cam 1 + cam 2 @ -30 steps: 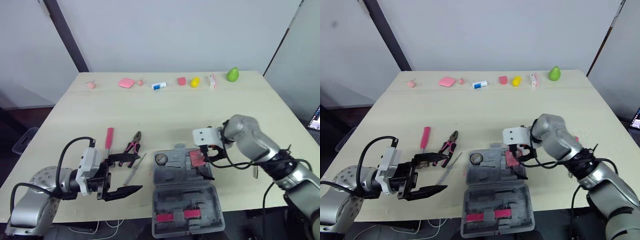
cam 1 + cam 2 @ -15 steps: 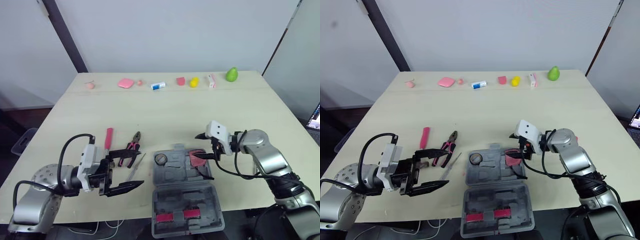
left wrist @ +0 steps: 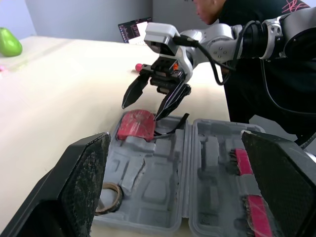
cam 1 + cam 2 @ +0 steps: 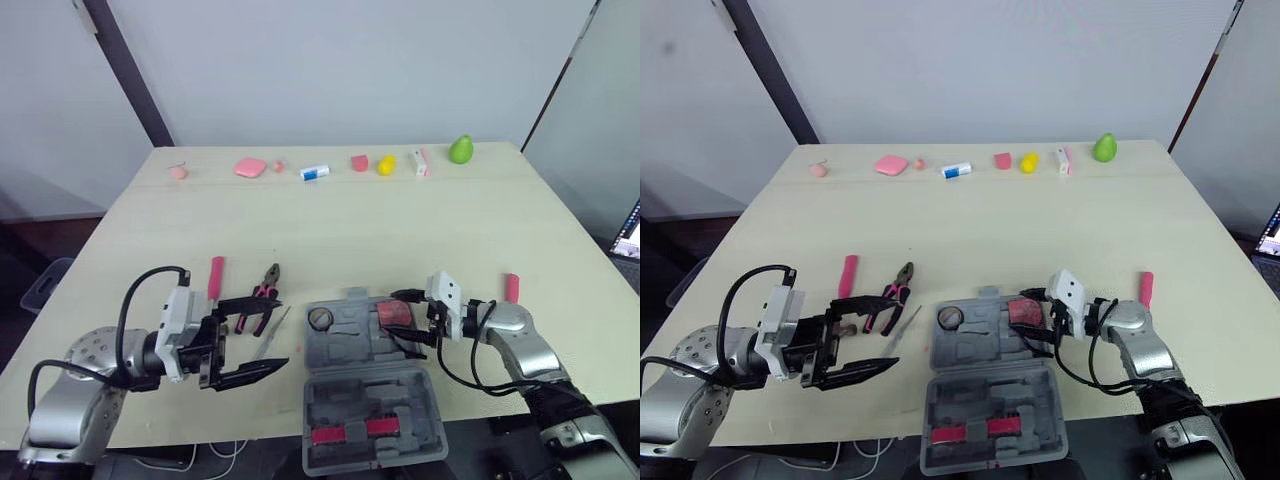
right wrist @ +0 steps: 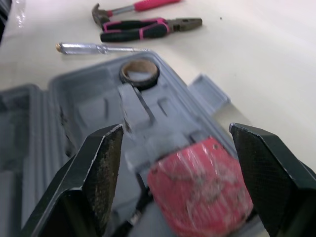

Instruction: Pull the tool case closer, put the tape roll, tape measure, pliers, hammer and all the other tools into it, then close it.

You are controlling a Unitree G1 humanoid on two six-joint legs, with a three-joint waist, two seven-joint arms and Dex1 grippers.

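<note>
Grey walls stand behind a pale wooden table [image 4: 340, 220] that takes up most of the head views. In the left wrist view a person in dark clothing [image 3: 256, 74] stands past the table's edge, partly cut off by the frame, beside a lit screen [image 3: 134, 29].

The grey tool case [image 4: 365, 395] lies open at the table's near edge, centred between the arms. Its lid, with two pink clips, reaches to that edge or just past it.

The left end effector [image 4: 275, 333] hangs just left of the case, its fingers spread wide and holding nothing. The right end effector [image 3: 142, 109] points into the tray's right end, its fingers parted to either side of the red tape measure [image 5: 200, 185] without clamping it. Whether one fingertip touches it cannot be told.

Left of the case lie the hammer [image 4: 216, 277], its head hidden behind the left end effector in the head views, the pink-handled pliers [image 4: 263, 298] beside it, and a screwdriver [image 5: 98, 48] nearest the case. The tape measure sits in the tray's right pocket and the tape roll [image 4: 321, 319] at the tray's left end.

A pink-handled item [image 4: 512, 287] lies right of the case, too small to identify. A row of small objects, ending in a green pear shape [image 4: 460, 150], lines the far edge.
</note>
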